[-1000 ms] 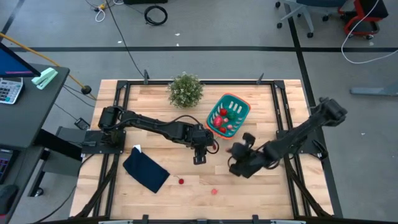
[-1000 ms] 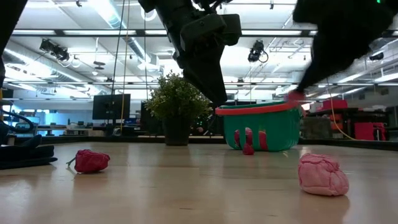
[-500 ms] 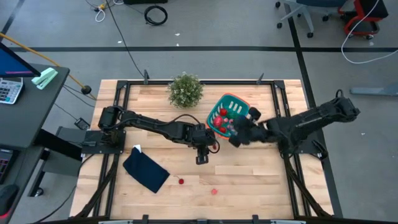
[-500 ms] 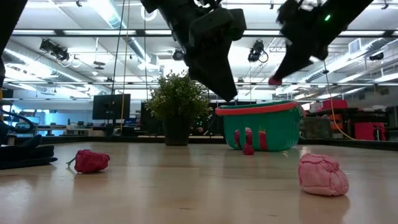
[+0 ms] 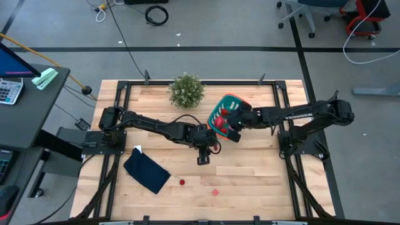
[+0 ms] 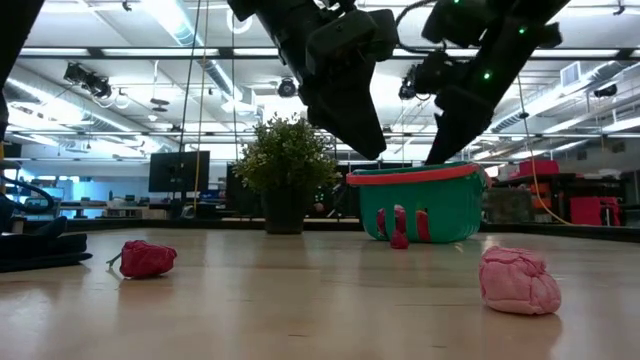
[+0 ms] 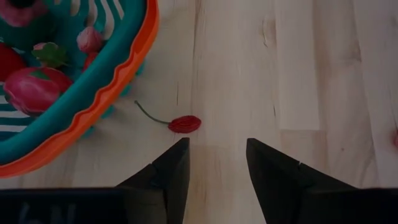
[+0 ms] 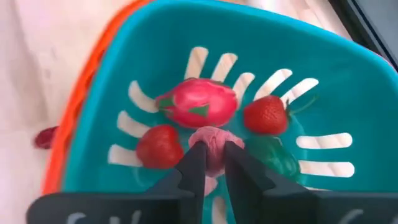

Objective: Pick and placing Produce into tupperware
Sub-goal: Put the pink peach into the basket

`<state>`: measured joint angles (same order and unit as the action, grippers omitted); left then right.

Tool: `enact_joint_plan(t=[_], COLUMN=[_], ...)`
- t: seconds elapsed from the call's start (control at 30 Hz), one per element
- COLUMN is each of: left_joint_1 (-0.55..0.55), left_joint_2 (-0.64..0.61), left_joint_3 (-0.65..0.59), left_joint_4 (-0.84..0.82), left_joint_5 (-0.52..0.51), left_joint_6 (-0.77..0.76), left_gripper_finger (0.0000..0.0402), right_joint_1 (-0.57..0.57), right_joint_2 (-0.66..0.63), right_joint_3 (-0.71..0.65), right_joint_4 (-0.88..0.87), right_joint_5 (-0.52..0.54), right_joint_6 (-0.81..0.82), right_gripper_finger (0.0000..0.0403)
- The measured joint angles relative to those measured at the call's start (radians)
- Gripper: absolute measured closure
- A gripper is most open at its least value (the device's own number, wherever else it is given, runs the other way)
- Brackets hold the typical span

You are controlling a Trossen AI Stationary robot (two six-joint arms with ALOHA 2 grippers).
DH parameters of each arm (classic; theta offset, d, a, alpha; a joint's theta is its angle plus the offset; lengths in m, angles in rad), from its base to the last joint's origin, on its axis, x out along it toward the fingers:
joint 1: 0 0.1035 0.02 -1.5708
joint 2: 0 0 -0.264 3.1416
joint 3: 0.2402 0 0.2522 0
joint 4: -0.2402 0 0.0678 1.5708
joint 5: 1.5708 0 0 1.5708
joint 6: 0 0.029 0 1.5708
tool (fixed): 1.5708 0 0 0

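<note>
The teal basket with the orange-red rim (image 5: 240, 102) stands far right of centre on the table, also in the low view (image 6: 420, 205). It holds a pink-red dragon fruit (image 8: 198, 102), a strawberry (image 8: 266, 115), another red piece (image 8: 158, 146) and a green one (image 8: 277, 155). My right gripper (image 8: 209, 149) hangs over the basket (image 5: 228, 124), shut on a small pink piece. My left gripper (image 7: 217, 146) is open and hovers just near of the basket (image 5: 201, 156), over a small red stemmed fruit (image 7: 185, 124) lying on the wood. My right gripper pinches the small pink piece (image 8: 209, 135) between its two fingertips. The fingers come from above, slanting down from the table's right. The piece is lifted clear and hangs over the inside of the basket, above the other produce.
A red piece (image 5: 182, 182) and a pink piece (image 5: 215, 192) lie on the near part of the table, seen also in the low view as the red piece (image 6: 147, 258) and the pink piece (image 6: 518, 281). A navy cloth (image 5: 147, 172) lies near left. A potted plant (image 5: 186, 90) stands far of centre.
My right gripper has carried the pink piece from the table's near right, up and toward the far edge, and has come down over the basket's inside. My left gripper has stayed near the basket.
</note>
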<state>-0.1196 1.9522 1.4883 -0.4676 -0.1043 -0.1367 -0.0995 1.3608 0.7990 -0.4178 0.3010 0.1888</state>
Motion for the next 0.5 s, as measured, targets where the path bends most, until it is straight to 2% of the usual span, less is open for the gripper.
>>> enact_joint_plan(t=[0.17,0.5], left_joint_1=[0.001,0.011], left_joint_2=[0.0,0.0], left_joint_3=[0.0,0.0], left_joint_4=[0.0,-0.001], left_joint_5=[0.0,0.0], left_joint_6=[-0.005,-0.006], left_gripper_finger=[0.0237,0.024], right_joint_1=[-0.047,-0.122], right_joint_2=[0.05,0.113], right_joint_3=[0.0,0.0], right_joint_4=[0.027,0.03], right_joint_5=[-0.021,-0.095], right_joint_6=[-0.011,-0.093], right_gripper_finger=[0.0324,0.0321])
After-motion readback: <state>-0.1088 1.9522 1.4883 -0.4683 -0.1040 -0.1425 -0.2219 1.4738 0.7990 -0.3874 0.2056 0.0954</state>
